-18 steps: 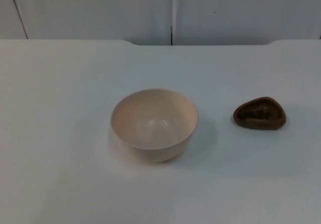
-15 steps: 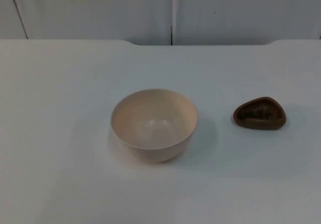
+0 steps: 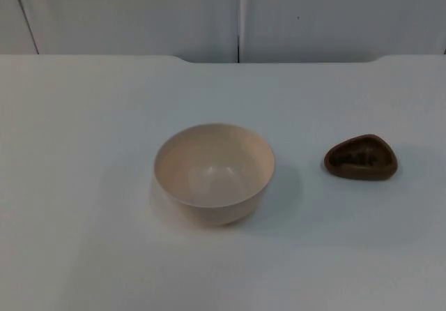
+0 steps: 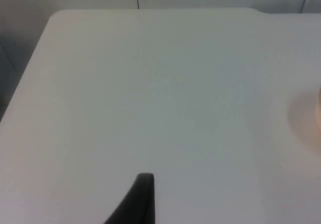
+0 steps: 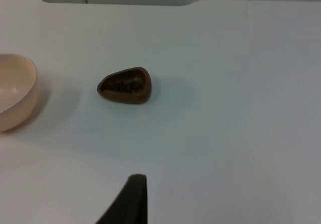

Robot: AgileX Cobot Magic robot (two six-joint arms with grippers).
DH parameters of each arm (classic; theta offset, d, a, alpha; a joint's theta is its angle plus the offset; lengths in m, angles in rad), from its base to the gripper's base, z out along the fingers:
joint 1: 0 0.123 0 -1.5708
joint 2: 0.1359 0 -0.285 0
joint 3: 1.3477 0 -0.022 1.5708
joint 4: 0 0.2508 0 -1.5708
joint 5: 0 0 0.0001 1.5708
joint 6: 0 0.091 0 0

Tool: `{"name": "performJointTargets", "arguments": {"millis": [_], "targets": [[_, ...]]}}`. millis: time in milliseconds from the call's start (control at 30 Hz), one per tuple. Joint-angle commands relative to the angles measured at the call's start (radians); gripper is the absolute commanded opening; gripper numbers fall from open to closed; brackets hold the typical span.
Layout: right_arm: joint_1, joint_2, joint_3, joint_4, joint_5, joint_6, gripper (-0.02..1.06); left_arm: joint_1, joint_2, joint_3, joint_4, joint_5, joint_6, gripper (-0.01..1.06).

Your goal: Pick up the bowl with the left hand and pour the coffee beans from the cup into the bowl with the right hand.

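Standing upright: bowl (image 3: 214,172) | cup (image 3: 360,158) long axis sideways, narrow end left | tools' state: cannot tell

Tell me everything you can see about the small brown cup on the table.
The brown cup is small, low and rounded-triangular rather than round, looking like dark wood or glazed ceramic. It stands upright on the white table, holding dark coffee beans. It sits apart from the cream bowl, on the right arm's side. Nothing touches it but the table.
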State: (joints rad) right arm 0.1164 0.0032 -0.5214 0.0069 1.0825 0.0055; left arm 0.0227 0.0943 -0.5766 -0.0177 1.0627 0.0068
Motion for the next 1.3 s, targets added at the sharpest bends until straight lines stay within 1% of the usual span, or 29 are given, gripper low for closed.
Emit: {"name": "performJointTargets", "arguments": {"millis": [0,233,500,933,1100,1267], "targets": [[-0.007,-0.003,0.005,0.000,-0.004,0.002,1.05,0.003,0.011,-0.009,-0.008,-0.008,-0.007,1.05],[-0.007,-0.003,0.005,0.000,-0.004,0.002,1.05,0.003,0.060,-0.009,-0.026,-0.016,-0.007,1.05],[-0.007,-0.003,0.005,0.000,-0.004,0.002,1.05,0.003,0.148,-0.014,-0.073,-0.058,-0.007,1.05],[-0.007,-0.003,0.005,0.000,-0.004,0.002,1.05,0.003,0.382,-0.115,-0.075,-0.091,-0.007,1.05],[-0.007,-0.003,0.005,-0.007,-0.004,0.000,1.05,0.003,0.472,-0.148,-0.078,-0.142,0.002,1.05],[-0.007,-0.003,0.005,-0.007,-0.004,0.000,1.05,0.003,0.529,-0.177,-0.078,-0.163,0.014,1.05]]}}
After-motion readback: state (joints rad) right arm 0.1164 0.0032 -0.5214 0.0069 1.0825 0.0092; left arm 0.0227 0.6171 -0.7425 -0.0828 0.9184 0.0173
